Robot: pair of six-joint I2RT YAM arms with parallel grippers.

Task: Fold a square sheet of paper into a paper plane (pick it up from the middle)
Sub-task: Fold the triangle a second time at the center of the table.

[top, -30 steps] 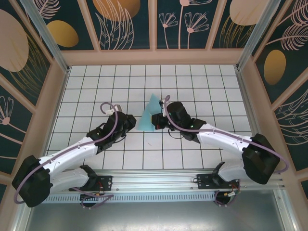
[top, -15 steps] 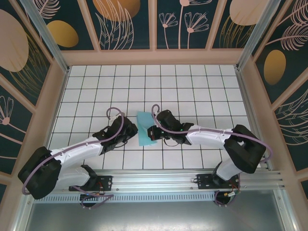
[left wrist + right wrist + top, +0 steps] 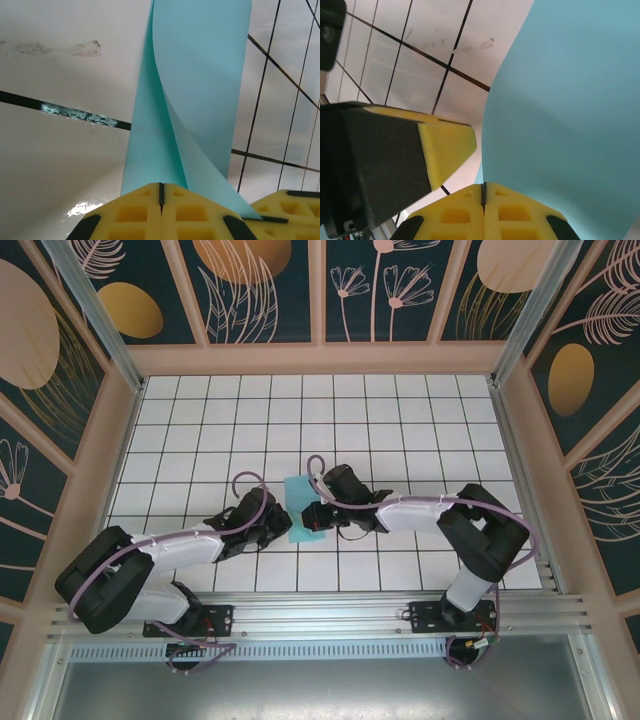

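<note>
Running near to far, seemingly, folded paper (image 3: 297,495)

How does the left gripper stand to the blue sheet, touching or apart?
Touching. In the left wrist view the left gripper has its yellow jaws shut, and the blue sheet rises from right between them.

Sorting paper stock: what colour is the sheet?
The square sheet of paper is light blue, clearest in the right wrist view.
</note>
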